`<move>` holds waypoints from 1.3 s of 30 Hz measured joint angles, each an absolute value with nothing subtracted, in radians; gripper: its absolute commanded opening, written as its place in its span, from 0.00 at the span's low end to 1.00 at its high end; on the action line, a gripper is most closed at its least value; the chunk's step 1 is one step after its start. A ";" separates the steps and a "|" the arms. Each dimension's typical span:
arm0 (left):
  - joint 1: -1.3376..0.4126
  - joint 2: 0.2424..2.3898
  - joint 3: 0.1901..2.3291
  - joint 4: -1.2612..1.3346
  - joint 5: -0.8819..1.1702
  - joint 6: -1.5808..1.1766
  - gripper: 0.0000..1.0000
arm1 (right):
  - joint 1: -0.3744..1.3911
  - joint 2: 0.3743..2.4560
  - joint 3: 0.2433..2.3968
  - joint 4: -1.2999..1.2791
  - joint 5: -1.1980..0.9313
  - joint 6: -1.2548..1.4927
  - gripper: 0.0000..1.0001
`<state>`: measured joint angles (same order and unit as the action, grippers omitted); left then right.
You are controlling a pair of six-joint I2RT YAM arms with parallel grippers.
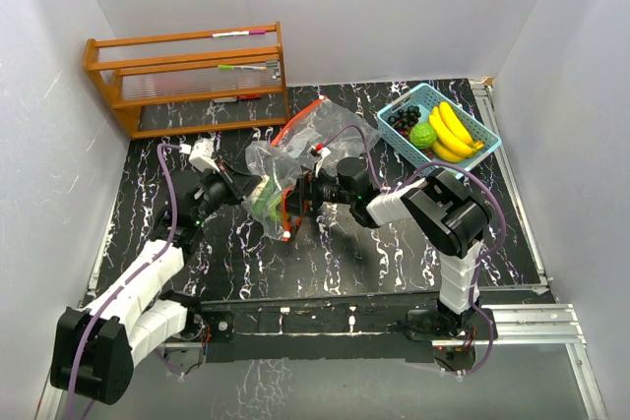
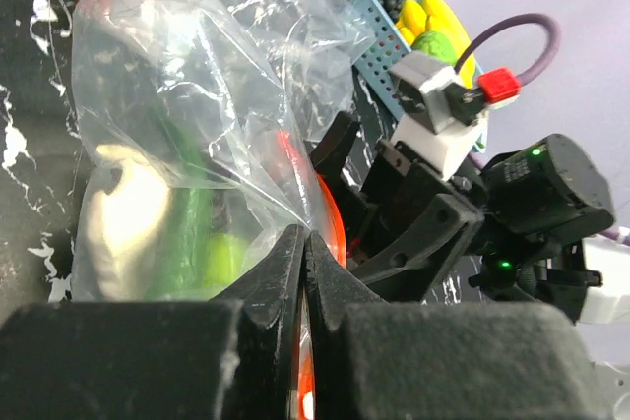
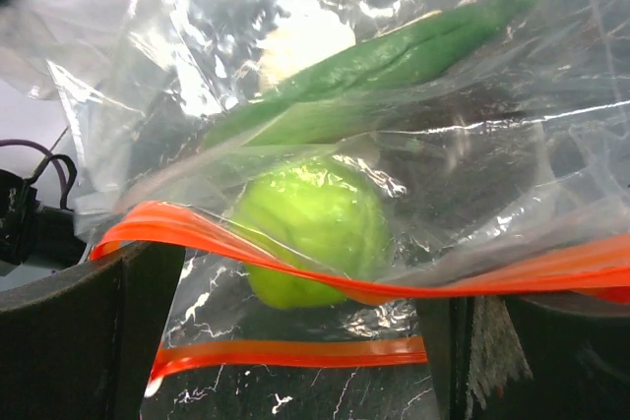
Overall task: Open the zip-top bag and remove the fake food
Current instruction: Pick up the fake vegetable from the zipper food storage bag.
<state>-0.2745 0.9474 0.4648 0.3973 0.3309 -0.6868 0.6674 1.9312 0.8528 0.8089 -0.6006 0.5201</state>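
While the left tool (image 2: 305,243) clamps the bag (image 2: 197,95), the right tool (image 3: 315,341) gapes at its mouth; inside lie one green fruit (image 3: 310,228), one green pod (image 3: 394,66), one white lump (image 3: 305,41) (three in all); the basket (image 1: 399,105) beyond holds three more.

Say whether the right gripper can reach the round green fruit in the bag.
Probably yes: the open right gripper faces the bag, mouth parted, round green fruit ahead; an orange zip strip crosses it.

Black marbled table (image 1: 394,253): wooden rack (image 1: 187,76), blue basket (image 1: 402,105).
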 measured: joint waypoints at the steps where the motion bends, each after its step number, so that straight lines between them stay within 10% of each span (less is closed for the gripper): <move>1: -0.274 0.952 0.464 0.396 0.329 -0.684 0.00 | 0.667 1.932 0.853 0.808 -0.600 0.522 0.98; 21: -0.277 1.060 0.374 0.441 0.324 -0.707 0.00 | 0.700 1.955 0.904 0.585 -0.478 0.354 0.92; 30: -0.277 1.074 0.374 0.442 0.316 -0.707 0.00 | 0.716 1.898 0.870 0.511 -0.424 0.317 0.49; 39: -0.277 1.074 0.362 0.439 0.307 -0.706 0.00 | 0.639 1.774 0.869 0.413 -0.397 0.340 0.47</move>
<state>-0.2771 1.0740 0.3622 0.4385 0.3069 -0.7063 0.6388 1.7741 0.8692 0.4129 -0.3973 0.3397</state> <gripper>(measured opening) 0.007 0.624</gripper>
